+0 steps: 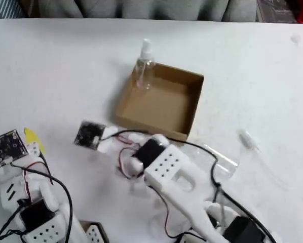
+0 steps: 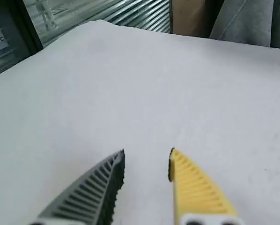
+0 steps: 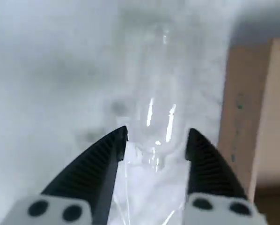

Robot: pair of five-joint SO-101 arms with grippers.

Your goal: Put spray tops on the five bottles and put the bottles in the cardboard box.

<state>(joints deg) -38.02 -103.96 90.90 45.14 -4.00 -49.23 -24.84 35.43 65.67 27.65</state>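
Observation:
The cardboard box sits mid-table, and one clear bottle with a spray top stands at its far left corner. My right gripper is open just left of the box's near corner, low over the table. A clear bottle lies there beside the box wall, its near end between the black fingertips. Right of that arm lie another clear bottle and a loose spray top. My left gripper is open over bare table at the near left, holding nothing.
The right arm reaches across the near middle with cables trailing. The left arm stands at the near left corner. The white table stretches far and left of the box.

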